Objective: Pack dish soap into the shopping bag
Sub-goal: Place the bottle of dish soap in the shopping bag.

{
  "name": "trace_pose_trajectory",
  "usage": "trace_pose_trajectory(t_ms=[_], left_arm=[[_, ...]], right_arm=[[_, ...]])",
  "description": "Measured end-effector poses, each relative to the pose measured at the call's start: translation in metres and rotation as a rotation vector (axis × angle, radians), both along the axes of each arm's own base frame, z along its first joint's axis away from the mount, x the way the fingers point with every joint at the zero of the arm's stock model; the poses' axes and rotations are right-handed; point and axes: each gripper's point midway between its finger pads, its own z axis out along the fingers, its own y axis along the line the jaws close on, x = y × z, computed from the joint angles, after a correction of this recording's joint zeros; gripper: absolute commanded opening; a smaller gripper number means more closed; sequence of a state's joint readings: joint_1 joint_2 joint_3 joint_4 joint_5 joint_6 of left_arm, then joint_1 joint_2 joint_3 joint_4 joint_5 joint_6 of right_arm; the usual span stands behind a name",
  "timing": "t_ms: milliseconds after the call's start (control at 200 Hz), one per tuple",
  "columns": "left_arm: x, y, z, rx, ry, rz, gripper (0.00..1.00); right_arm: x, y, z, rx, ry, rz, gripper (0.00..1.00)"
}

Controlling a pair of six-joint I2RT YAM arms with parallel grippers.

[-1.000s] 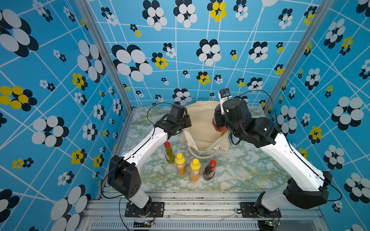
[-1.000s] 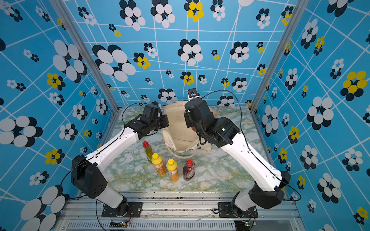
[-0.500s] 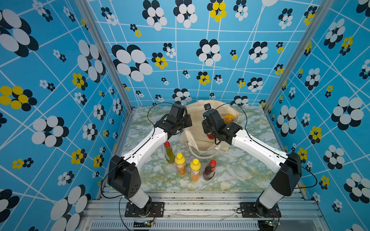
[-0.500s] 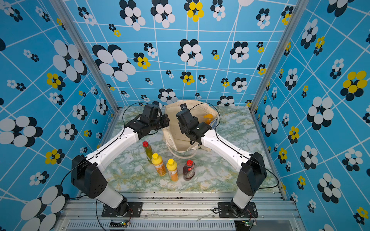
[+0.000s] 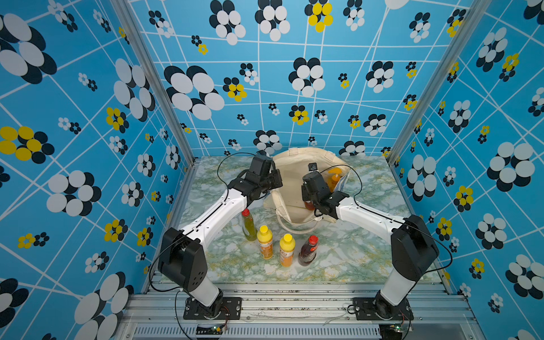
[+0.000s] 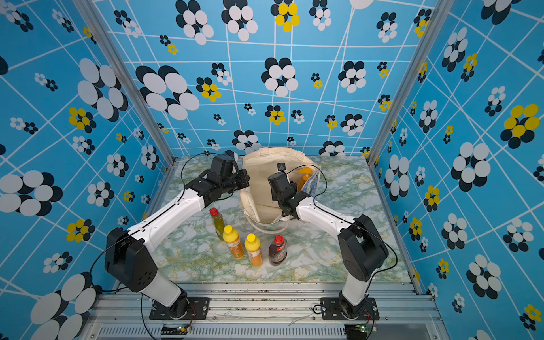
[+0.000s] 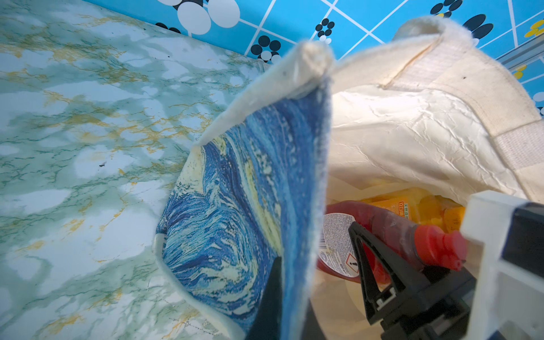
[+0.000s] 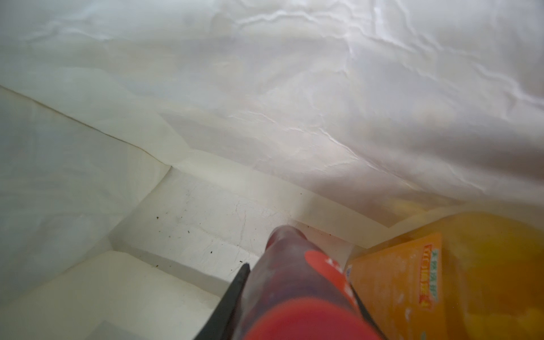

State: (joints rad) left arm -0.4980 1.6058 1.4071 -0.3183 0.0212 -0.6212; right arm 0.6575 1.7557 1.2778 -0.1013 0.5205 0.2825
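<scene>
Cream canvas shopping bag [image 5: 294,164] [image 6: 259,164], printed outside with blue and yellow swirls [image 7: 235,206] and lined in wrinkled white [image 8: 265,88], stands open at the middle of the far edge of the green-and-white marbled table [image 5: 353,250]. One loop handle [image 5: 297,231] lies on the surface in front of it. The left gripper [image 5: 275,182] [image 7: 287,265] is pinched tight on the rim at the left arm's side, with one dark finger pressed to the printed outside. The right gripper [image 8: 297,273] reaches down inside the bag and is clamped round the shoulder of a translucent dark red plastic bottle with a red cap [image 8: 288,265] [image 7: 382,229] [image 5: 309,204]. Its cap is toward the wrist and its base points at the bag's pale floor; whether it touches that floor I cannot tell. Just beside it in the bag is a big orange pump bottle [image 8: 441,265] [image 5: 334,179] [image 6: 304,178], its pump head showing near the rim in both top views. Outside the bag, toward the near edge, four bottles stand upright in a close row: an olive-green bottle with a red cap [image 5: 249,226], two orange bottles with yellow caps [image 5: 265,243] [image 5: 287,250], and a second dark red bottle with a red cap [image 5: 308,251].
</scene>
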Motion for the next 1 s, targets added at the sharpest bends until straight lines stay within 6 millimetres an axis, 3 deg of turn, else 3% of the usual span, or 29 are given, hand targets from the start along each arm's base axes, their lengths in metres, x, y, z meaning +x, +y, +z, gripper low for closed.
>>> trace_pose_trajectory(t_ms=[120,455,695,765,870,1000], left_arm=[[0.000,0.002,0.000,0.001,-0.003,0.008,0.00],[-0.004,0.015,0.002,0.007,-0.015,0.070,0.00],[-0.008,0.027,0.002,0.024,-0.025,0.128,0.00],[-0.011,0.031,0.003,0.034,-0.033,0.146,0.00],[-0.016,0.036,0.005,0.048,-0.048,0.171,0.00],[-0.020,0.042,0.006,0.053,-0.056,0.195,0.00]], right_arm=[[0.005,-0.008,-0.012,-0.002,0.017,-0.027,0.00],[0.010,-0.029,-0.017,-0.007,0.006,-0.098,0.00],[0.010,-0.033,-0.019,0.018,0.006,-0.130,0.00],[0.010,-0.034,-0.020,0.027,0.008,-0.142,0.06],[0.008,-0.036,-0.021,0.036,0.014,-0.163,0.07],[0.008,-0.036,-0.023,0.042,0.021,-0.165,0.19]])
